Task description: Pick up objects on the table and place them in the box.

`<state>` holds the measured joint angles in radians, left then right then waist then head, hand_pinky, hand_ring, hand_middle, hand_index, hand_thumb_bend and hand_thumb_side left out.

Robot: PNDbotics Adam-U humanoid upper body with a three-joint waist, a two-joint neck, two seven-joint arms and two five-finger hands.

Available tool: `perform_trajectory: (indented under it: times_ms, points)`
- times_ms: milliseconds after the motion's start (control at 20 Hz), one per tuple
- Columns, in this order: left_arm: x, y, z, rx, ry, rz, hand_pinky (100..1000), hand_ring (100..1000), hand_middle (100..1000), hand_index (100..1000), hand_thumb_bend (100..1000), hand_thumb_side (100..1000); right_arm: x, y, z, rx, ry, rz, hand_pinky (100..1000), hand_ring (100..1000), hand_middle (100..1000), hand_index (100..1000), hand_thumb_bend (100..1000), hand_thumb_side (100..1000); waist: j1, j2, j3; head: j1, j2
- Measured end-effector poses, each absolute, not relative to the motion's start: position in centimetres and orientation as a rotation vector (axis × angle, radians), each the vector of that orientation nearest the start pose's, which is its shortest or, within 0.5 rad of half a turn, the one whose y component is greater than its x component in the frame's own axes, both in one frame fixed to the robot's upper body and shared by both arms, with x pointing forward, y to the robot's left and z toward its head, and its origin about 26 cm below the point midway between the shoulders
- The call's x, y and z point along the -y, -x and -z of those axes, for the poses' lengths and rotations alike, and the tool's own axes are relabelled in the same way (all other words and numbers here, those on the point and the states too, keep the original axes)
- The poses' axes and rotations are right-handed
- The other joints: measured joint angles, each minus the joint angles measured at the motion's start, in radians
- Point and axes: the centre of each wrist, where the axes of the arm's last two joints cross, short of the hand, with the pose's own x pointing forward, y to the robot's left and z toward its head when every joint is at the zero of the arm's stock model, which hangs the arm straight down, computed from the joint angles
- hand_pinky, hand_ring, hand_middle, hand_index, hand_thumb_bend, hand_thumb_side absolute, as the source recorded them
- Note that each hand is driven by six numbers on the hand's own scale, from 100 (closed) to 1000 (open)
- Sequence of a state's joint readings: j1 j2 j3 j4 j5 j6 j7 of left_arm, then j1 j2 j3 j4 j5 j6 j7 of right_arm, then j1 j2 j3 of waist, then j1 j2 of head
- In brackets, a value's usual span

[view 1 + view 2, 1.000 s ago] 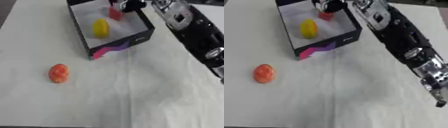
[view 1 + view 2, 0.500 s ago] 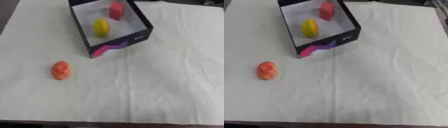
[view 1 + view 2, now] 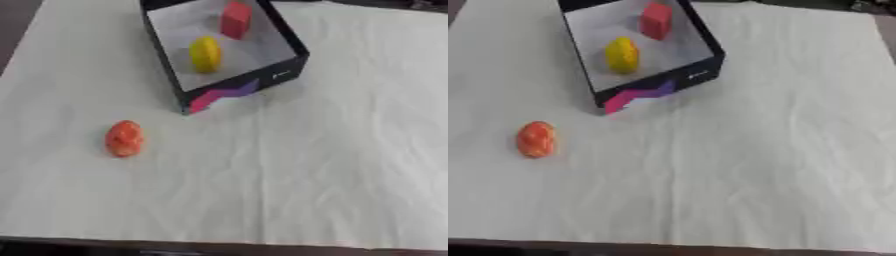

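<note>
Box (image 3: 262, 80) sits at the far middle of the table (image 3: 350, 165), black walls, pale floor, a pink and purple patch on its near left corner, open top tilted a bit askew to the table edges; looks like thin card, so light and likely to slide if bumped, best left alone and approached from above; white cloth (image 3: 780, 150) covers the table, wrinkled, soft, may bunch under a dragged finger; inside the box a yellow oval object (image 3: 206, 54) lies near the middle of the floor and a red block (image 3: 235, 19) stands toward the far wall, the two apart, both already placed; orange egg-shaped object (image 3: 124, 138) is the one thing left out, lying on the cloth to the near left of the box, well apart from it, long axis roughly toward the far side; judging by look it is small, light, rounded and smooth-ish with a mottled surface, probably a toy fruit, stiff or slightly squashy cannot tell; round shape means it can roll or squirt out, so take it across the short middle with fingers and thumb on opposite sides, coming down from above; neither robot hand shows in either view, so their state cannot be told
</note>
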<state>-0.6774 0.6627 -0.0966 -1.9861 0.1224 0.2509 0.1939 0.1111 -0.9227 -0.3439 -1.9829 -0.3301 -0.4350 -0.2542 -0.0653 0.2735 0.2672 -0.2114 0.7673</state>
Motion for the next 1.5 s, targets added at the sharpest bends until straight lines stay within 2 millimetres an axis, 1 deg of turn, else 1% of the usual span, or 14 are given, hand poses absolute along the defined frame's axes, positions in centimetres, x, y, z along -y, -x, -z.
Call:
perform_trajectory:
  times_ms: [100, 250, 350, 400, 500, 650, 800, 950, 1150, 1300, 1500]
  points:
    - [-25.0, -30.4, -33.0, 2.333, -0.421, 0.579, 831, 780, 800, 829, 234, 447, 42.8, -22.9, -21.8, 2.445, 0.607, -0.329, 936, 851, 797, 895, 100, 170, 0.003, 0.0, -0.009, 0.009, 0.0]
    - [-25.5, -30.1, -33.8, 2.259, -0.488, 0.795, 831, 787, 800, 843, 299, 442, 42.9, -21.9, -18.9, 2.434, 0.625, -0.275, 936, 847, 793, 893, 100, 194, 0.01, 0.0, -0.019, 0.017, -0.002]
    - [-25.9, -29.8, -34.3, 2.187, -0.532, 0.954, 834, 795, 804, 852, 344, 463, 42.8, -21.4, -17.6, 2.423, 0.645, -0.247, 937, 845, 792, 892, 100, 218, 0.017, 0.0, -0.027, 0.022, -0.005]
    - [-26.0, -29.7, -34.5, 2.144, -0.55, 1.032, 834, 795, 804, 852, 344, 463, 42.7, -21.2, -17.1, 2.417, 0.657, -0.237, 937, 845, 792, 892, 100, 218, 0.02, 0.0, -0.029, 0.025, -0.006]
    - [-26.3, -29.5, -34.6, 2.043, -0.581, 1.179, 836, 807, 812, 865, 382, 501, 42.5, -21.1, -16.3, 2.404, 0.678, -0.22, 938, 844, 790, 891, 100, 257, 0.023, 0.0, -0.032, 0.03, -0.006]
    - [-26.6, -29.4, -34.3, 1.867, -0.603, 1.36, 839, 817, 821, 872, 412, 514, 42.3, -20.9, -15.6, 2.38, 0.704, -0.191, 940, 843, 789, 892, 100, 289, 0.029, 0.0, -0.035, 0.039, -0.007]
    - [-26.8, -29.4, -33.5, 1.71, -0.608, 1.456, 845, 826, 824, 874, 468, 511, 42.2, -20.8, -15.2, 2.358, 0.723, -0.148, 941, 841, 787, 890, 100, 326, 0.032, 0.001, -0.041, 0.047, -0.014]
    - [-26.8, -29.6, -32.5, 1.57, -0.601, 1.514, 847, 828, 813, 873, 506, 539, 42.1, -20.7, -14.9, 2.333, 0.735, -0.12, 940, 839, 786, 890, 100, 335, 0.032, 0.002, -0.045, 0.052, -0.015]
    - [-26.6, -29.9, -31.3, 1.431, -0.567, 1.566, 839, 821, 804, 867, 512, 582, 41.9, -20.9, -15.0, 2.322, 0.732, -0.115, 943, 837, 784, 890, 100, 342, 0.036, 0.004, -0.046, 0.059, -0.016]
    - [-26.3, -30.2, -30.2, 1.345, -0.527, 1.6, 836, 819, 801, 862, 506, 590, 41.7, -21.1, -15.0, 2.318, 0.723, -0.122, 943, 837, 784, 890, 100, 347, 0.036, 0.004, -0.048, 0.062, -0.016]
    - [-26.2, -30.6, -29.0, 1.264, -0.517, 1.622, 835, 822, 804, 865, 542, 583, 41.7, -21.2, -15.1, 2.312, 0.718, -0.124, 942, 834, 782, 888, 100, 349, 0.036, 0.004, -0.048, 0.069, -0.016]
